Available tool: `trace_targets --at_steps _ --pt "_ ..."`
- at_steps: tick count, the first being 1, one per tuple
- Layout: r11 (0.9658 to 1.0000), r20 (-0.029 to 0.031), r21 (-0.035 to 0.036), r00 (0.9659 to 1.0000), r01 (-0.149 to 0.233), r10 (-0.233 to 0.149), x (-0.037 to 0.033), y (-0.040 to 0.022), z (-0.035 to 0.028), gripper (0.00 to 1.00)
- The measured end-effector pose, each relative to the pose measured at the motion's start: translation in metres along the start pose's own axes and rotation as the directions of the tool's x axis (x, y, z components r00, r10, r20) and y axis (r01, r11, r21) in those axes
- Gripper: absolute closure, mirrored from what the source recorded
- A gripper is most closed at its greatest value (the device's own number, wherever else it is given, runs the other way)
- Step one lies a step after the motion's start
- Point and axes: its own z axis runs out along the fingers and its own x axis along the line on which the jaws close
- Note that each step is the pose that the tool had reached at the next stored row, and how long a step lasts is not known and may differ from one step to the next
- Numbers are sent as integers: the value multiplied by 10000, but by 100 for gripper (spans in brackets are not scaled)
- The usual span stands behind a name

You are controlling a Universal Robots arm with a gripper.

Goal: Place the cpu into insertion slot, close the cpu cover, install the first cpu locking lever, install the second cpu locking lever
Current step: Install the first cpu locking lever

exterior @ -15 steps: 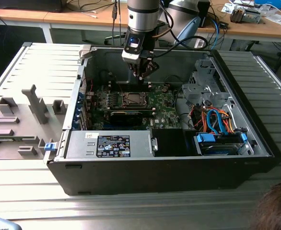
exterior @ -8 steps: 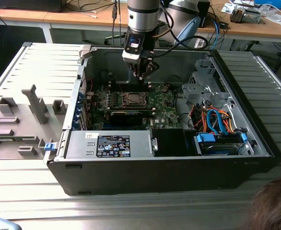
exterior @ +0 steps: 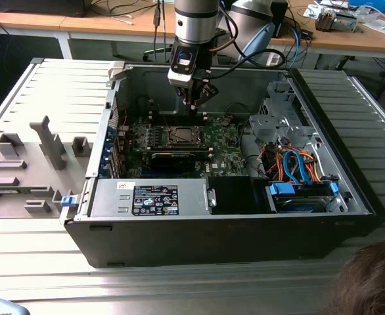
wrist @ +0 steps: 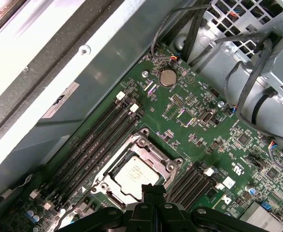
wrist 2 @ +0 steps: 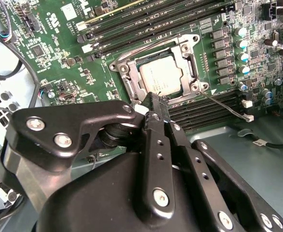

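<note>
Second wrist view, cpu (wrist 2: 162, 77) lying inside closed cpu cover (wrist 2: 185, 48) on green board (wrist 2: 59, 63), jaws together, empty.

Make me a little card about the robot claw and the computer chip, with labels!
cpu: lying flat in the middle, silvery top showing
cpu cover: down around the cpu, framing it
claw: shut, holding nothing, tip beside the cpu cover's edge
thin metal rod: sticks out from one corner of the cover
place: green board inside an open computer case
</note>
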Motion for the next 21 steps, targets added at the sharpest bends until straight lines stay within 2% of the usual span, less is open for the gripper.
trace_targets --at_steps 21 --pt "9993 7 -21 9993 369 -369 1 0 14 89"
